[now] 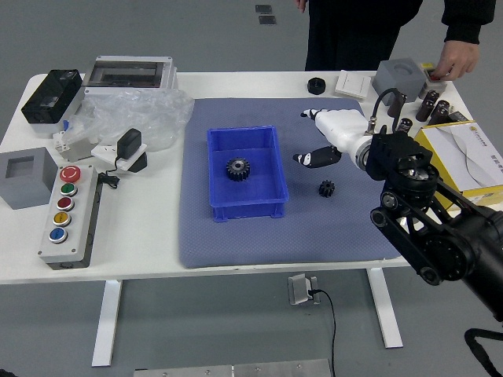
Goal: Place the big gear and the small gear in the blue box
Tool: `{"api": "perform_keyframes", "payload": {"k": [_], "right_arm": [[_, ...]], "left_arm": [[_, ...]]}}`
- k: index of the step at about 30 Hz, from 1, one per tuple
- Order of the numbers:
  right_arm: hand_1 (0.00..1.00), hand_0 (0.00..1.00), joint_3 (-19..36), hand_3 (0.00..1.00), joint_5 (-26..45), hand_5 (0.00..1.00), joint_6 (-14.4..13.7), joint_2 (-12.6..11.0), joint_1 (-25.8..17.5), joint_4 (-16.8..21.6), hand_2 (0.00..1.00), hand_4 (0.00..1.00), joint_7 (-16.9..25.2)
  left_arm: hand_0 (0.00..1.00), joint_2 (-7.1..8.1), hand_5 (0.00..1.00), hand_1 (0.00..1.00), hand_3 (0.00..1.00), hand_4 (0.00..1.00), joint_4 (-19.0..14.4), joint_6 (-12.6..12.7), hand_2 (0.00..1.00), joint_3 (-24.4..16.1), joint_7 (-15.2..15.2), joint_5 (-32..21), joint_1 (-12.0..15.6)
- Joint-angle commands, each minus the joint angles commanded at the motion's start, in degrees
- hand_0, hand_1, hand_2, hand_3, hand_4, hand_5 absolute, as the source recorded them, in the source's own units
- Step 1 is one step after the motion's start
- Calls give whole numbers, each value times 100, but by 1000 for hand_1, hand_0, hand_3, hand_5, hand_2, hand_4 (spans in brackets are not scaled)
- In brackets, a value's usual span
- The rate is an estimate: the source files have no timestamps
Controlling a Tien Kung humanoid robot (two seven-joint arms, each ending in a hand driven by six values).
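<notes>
My right hand [305,135] is over the mat, right of the blue box, its fingers spread with nothing between them. Inside the blue box [250,210] lies the big gear [238,169], a dark toothed wheel, on the box floor left of centre. The small gear [326,188], also dark, rests on the mat outside the box, just below my right hand in the picture. My left hand does not show.
A blue-grey mat [275,251] lies under the box. Button panel [72,216] and plastic bag [130,118] are at left, yellow box [460,161] at right. At the far right, a person's hand [456,60] touches a small device beside a grey block [398,78].
</notes>
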Motion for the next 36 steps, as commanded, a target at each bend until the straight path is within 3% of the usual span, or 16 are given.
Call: {"api": "perform_keyframes", "payload": {"k": [4, 5, 34, 35, 36], "right_arm": [[734, 754, -5, 838, 0, 440, 10, -46, -140, -35, 797, 689, 0], [720, 729, -14, 774, 0, 432, 12, -47, -167, -50, 771, 658, 0], [677, 684, -168, 722, 0, 373, -51, 40, -423, -659, 759, 616, 31], [643, 618, -173, 719, 0, 305, -46, 43, -422, -660, 758, 581, 30], [643, 618, -178, 719, 0, 305, -39, 47, -420, -660, 758, 581, 28]], "left_arm": [[882, 0, 513, 861, 843, 799, 0, 6, 859, 3, -4, -13, -4], [882, 0, 513, 861, 841, 797, 0, 7, 858, 5, -4, -16, -4], [879, 3, 514, 859, 838, 794, 0, 14, 854, 29, -19, 22, 2], [879, 3, 514, 859, 838, 793, 0, 14, 855, 27, -20, 24, 3], [879, 3, 514, 859, 838, 793, 0, 14, 855, 24, -20, 28, 3]]}}
